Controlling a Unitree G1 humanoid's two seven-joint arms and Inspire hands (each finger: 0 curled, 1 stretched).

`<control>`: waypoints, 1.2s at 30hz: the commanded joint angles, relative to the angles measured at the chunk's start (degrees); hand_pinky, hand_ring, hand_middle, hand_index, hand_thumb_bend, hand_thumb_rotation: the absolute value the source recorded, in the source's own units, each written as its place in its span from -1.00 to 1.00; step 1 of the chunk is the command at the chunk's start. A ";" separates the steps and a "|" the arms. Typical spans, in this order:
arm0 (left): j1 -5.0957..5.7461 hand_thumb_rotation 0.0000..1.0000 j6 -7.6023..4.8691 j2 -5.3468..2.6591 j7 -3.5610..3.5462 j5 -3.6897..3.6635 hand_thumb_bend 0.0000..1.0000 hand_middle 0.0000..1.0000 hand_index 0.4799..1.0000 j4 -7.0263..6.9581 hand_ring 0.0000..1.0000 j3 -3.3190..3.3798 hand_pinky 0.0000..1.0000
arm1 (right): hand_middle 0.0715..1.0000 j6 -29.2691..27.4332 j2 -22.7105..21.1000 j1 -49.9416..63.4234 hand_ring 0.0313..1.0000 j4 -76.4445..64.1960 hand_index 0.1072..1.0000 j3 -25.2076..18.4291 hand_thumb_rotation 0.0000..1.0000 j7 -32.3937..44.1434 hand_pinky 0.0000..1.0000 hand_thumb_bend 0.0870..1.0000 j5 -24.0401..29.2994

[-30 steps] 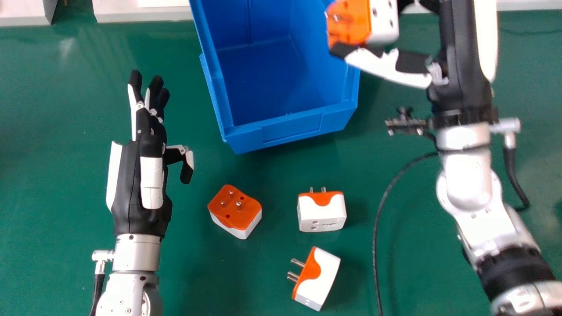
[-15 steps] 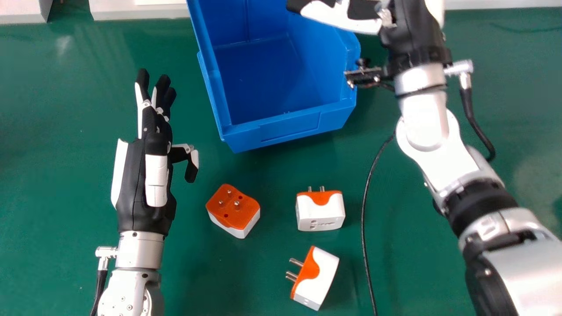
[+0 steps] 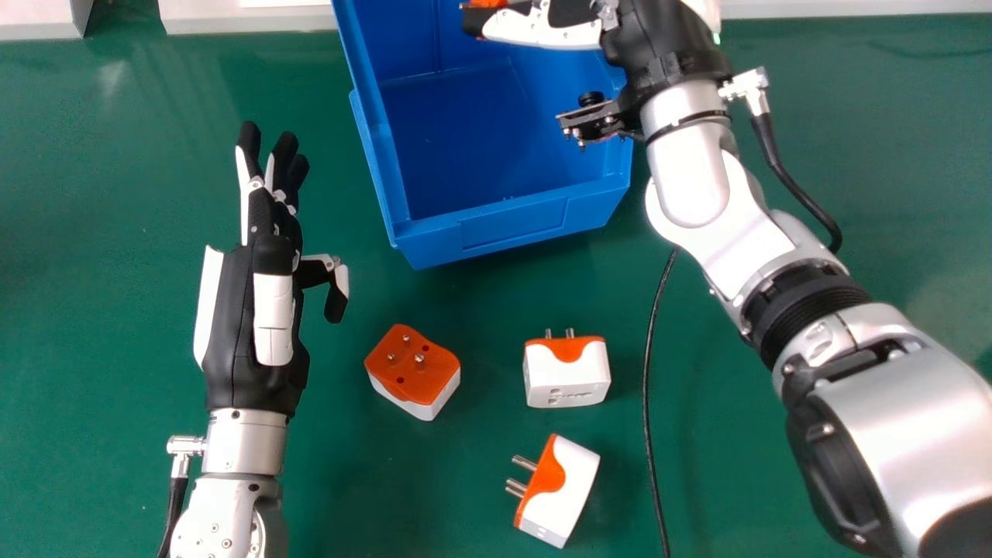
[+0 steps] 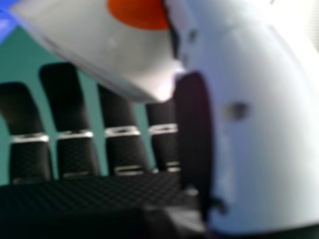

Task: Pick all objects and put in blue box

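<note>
Over the back right part of the blue box (image 3: 480, 139), at the head view's top edge, is my right hand (image 3: 542, 27), its thumb and fingers pinching an orange and white adapter (image 3: 484, 3). In the right hand view the held adapter (image 4: 109, 50) sits between the thumb and fingers of my right hand (image 4: 119, 109). On the table are three more adapters: one with its orange pin face up (image 3: 415, 364), one standing with pins toward the box (image 3: 567, 376), and a tilted one nearest the front (image 3: 559, 492). My left hand (image 3: 252, 310) is open, left of them.
A black cable (image 3: 649, 387) hangs from the right forearm and runs to the right of the adapters. Pale blocks (image 3: 248, 19) stand along the green table's (image 3: 124, 194) back edge. The box's front wall (image 3: 511, 225) faces the adapters.
My right hand has moved left with the adapter, from the box's right side to over its back part. My left hand has stayed still. The table adapters have stayed put.
</note>
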 commanded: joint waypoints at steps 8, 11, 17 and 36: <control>-0.16 1.00 -0.87 0.49 -0.21 0.03 1.00 1.00 1.00 -0.36 1.00 0.18 -1.00 | -0.10 8.26 1.28 -6.96 -0.24 1.54 -0.09 3.06 -1.00 -1.18 -0.23 -0.06 -2.71; -0.09 1.00 -0.94 0.45 -0.20 -0.04 1.00 1.00 1.00 -0.47 1.00 0.21 -1.00 | -0.10 9.73 1.49 -7.23 -0.23 1.97 -0.09 3.99 -1.00 -1.10 -0.22 -0.06 -3.19; -0.12 1.00 -0.75 0.46 -0.31 -0.18 1.00 1.00 1.00 -0.47 1.00 0.26 -1.00 | -0.10 11.75 2.07 -7.17 -0.23 2.43 -0.09 4.51 -1.00 -0.45 -0.23 -0.06 -3.52; 0.02 1.00 -1.21 0.14 -0.19 -0.35 1.00 1.00 1.00 -0.56 1.00 0.32 -1.00 | 0.42 13.40 1.84 -6.49 0.28 2.78 0.47 2.39 -0.86 12.58 0.16 0.64 -0.39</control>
